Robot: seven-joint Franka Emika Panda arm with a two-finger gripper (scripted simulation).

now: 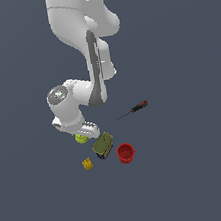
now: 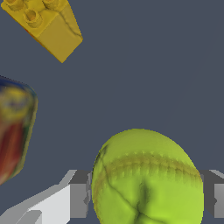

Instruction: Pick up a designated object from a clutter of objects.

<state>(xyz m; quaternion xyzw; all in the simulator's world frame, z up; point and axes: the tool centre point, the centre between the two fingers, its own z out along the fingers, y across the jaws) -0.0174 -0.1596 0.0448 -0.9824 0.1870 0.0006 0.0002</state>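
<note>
- Exterior view: the white arm bends down over a dark grey floor [image 1: 204, 178], and its gripper [image 1: 81, 132] sits right over the tennis ball [image 1: 80, 138], which shows only as a yellow-green edge under the hand.
- Just beside the ball, toward the exterior view's right, lies the olive-green box [image 1: 103, 145]; the red cup [image 1: 126, 152] stands next to the box, farther right.
- The small yellow block [image 1: 87, 163] lies near the box, apart from it.
- The screwdriver [image 1: 132, 110] lies well apart from the rest, its red-and-black handle toward the exterior view's right.
- Wrist view: the ball [image 2: 146, 179] sits between the two grey fingers [image 2: 78, 199], one at each side; the jaws are spread around it, but whether the pads press on it I cannot tell.
- The yellow block [image 2: 46, 24] and a blurred end of the box [image 2: 13, 131] show farther off.
</note>
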